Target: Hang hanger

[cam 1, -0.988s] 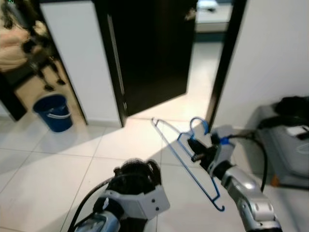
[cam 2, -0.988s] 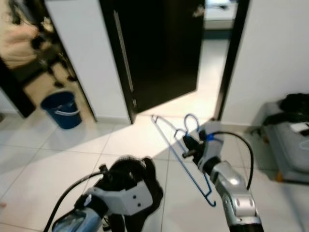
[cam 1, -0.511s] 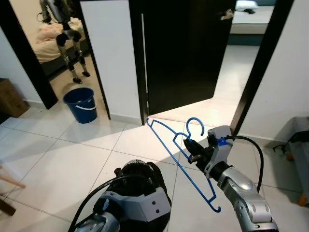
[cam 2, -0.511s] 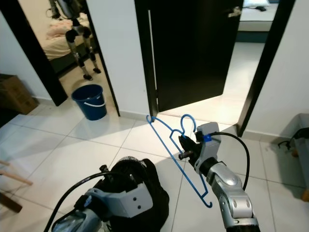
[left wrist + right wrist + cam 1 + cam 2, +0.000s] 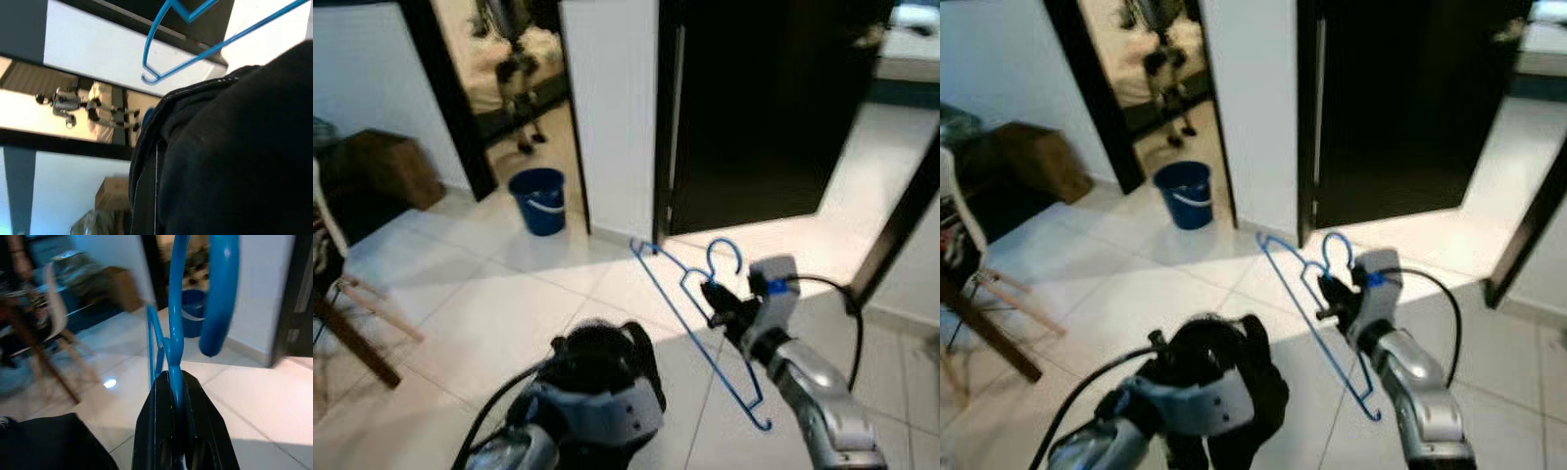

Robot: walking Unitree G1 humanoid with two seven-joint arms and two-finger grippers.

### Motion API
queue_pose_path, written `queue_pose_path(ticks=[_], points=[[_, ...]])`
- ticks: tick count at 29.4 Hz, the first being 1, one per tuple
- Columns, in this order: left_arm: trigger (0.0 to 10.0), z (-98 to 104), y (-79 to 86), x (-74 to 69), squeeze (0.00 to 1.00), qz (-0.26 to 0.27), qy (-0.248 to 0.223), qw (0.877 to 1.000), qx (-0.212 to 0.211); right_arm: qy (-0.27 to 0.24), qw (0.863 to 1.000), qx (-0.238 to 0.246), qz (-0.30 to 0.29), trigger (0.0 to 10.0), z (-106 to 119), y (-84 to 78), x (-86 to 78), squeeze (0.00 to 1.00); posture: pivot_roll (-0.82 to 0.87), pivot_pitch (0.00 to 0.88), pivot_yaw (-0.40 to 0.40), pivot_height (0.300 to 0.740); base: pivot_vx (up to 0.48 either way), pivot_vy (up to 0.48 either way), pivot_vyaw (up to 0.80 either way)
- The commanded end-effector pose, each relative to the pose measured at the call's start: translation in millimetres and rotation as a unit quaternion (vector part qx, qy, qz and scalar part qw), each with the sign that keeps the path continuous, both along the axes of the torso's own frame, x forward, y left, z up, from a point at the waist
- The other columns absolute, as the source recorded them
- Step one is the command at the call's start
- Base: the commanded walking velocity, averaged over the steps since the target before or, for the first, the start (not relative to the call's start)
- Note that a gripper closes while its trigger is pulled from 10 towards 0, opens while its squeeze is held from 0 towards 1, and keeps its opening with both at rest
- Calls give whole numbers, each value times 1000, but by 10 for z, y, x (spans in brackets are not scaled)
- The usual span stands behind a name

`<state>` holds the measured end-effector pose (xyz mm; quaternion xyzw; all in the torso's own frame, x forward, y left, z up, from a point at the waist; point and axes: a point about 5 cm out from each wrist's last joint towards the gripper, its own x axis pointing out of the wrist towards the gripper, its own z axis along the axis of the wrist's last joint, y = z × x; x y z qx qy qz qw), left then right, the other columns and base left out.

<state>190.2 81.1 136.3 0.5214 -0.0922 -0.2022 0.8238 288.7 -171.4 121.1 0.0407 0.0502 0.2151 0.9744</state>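
Right gripper: my right gripper (image 5: 177, 396) is raised in front of me, above the tiled floor (image 5: 480, 304), with both black fingers (image 5: 156, 426) clamped on the neck of the blue hanger (image 5: 700, 328)
Blue hanger: it is held in the air by its neck, just under the hook; the hook curls upward above my fingers, one shoulder runs up and away toward the dark door, the other slants down toward the floor and ends in a small upturned tip
Hanger contact: it touches only my right gripper, clear of the floor and of the walls
Left gripper: my left gripper (image 5: 592, 367) is low in front of me and wrapped in a black garment (image 5: 1219, 367); I cannot tell how its fingers stand under the cloth
Black garment: it is bunched over the end of my left arm and hangs down from it; in the left wrist view it covers most of the frame, with the hanger visible beyond it
Blue bucket: a blue bucket (image 5: 539, 200) stands on the floor beside a white wall section, at the mouth of a doorway on my left
Dark door: a dark door (image 5: 754, 98) stands ahead, with bright floor to its right
Wooden chair: wooden chair legs (image 5: 357, 323) show at my far left
Brown box: a brown box (image 5: 1033, 157) sits by the left wall
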Motion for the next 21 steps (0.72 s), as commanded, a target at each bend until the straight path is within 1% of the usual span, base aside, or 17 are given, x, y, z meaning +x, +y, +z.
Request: queue_pose_path(ticks=[1, 5, 6, 11, 18, 19, 20, 21], points=[[10000, 12, 19, 25, 0, 10, -9, 1000, 11, 4, 1000, 3, 1, 10000, -19, 6, 0, 0, 10, 0, 26, 731, 0, 0, 631], [10000, 10, 23, 40, 0, 12, -9, 1000, 12, 4, 1000, 4, 1, 10000, -19, 10, 12, 0, 11, 0, 25, 731, 0, 0, 625], [10000, -6, 49, 56, 0, 17, -4, 1000, 8, 3, 1000, 4, 3, 10000, -19, 24, 24, 0, 13, 0, 22, 731, 0, 0, 625], [10000, -57, 42, 69, 0, 9, 14, 1000, 11, 3, 1000, 5, 5, 10000, -29, 43, 44, 0, 18, 0, 22, 731, 0, 0, 626], [10000, -69, 66, 86, 0, 17, 18, 1000, 7, 3, 1000, 5, 6, 10000, -37, 53, 62, 0, 25, 0, 21, 731, 0, 0, 626], [10000, -52, 98, 101, 0, 26, 23, 999, -8, 2, 1000, 5, 7, 10000, -37, 63, 74, 0, 25, 0, 23, 731, 0, 0, 625], [10000, 30, 184, 162, 0, 76, 46, 993, -84, 0, 1000, 8, 5, 10000, -31, 66, 89, 0, 31, 0, 25, 731, 0, 0, 625], [10000, 30, 184, 162, 0, 76, 46, 993, -84, 0, 1000, 8, 5, 10000, -31, 66, 89, 0, 31, 0, 25, 731, 0, 0, 625]])
